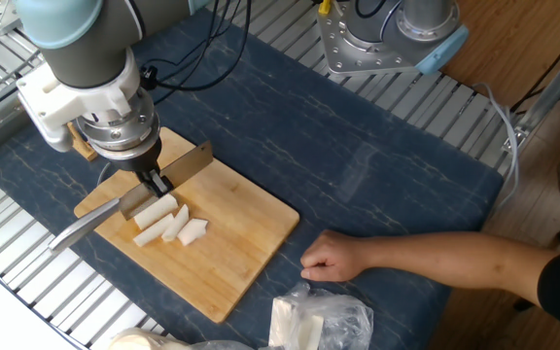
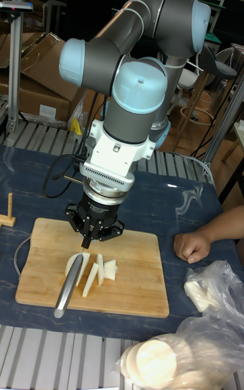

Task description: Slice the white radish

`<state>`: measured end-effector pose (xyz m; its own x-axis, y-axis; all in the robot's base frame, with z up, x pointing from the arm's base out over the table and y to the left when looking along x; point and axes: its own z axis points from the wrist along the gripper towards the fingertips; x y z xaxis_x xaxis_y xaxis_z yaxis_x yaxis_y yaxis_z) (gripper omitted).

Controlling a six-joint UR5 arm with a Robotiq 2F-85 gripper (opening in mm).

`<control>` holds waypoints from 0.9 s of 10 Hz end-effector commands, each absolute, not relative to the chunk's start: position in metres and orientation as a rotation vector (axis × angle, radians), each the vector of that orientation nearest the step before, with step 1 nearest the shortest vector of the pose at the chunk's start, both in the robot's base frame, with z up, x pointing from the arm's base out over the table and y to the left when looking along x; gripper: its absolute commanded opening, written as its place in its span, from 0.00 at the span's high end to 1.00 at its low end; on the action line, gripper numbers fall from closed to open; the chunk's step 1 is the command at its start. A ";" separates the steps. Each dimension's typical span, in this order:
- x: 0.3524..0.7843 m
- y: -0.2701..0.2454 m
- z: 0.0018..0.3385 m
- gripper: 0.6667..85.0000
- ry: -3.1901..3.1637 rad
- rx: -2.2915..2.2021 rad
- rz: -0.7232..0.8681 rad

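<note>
The white radish point(image 1: 168, 222) lies as several white sticks and wedges on the wooden cutting board point(image 1: 236, 243), seen also as white radish pieces point(image 2: 93, 268) on the board point(image 2: 135, 285). My gripper point(image 1: 156, 181) is shut on a cleaver-type knife point(image 1: 188, 163), gripping it by the middle of the blade's spine. The blade stands on edge right behind the leftmost radish piece. In the tall fixed view the gripper point(image 2: 87, 235) points straight down, and the knife handle point(image 2: 65, 290) reaches toward the board's front edge, covering part of the leftmost piece.
A person's fist point(image 1: 333, 258) rests on the blue mat right of the board. A plastic bag point(image 1: 314, 321) with more white pieces lies at the front. A small wooden stand point(image 1: 86, 149) sits behind the board. My own arm's base point(image 1: 387, 34) stands at the back.
</note>
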<state>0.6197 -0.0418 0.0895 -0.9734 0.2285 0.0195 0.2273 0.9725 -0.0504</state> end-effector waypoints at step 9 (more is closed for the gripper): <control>0.624 -0.037 0.084 1.00 -3.099 -0.382 0.036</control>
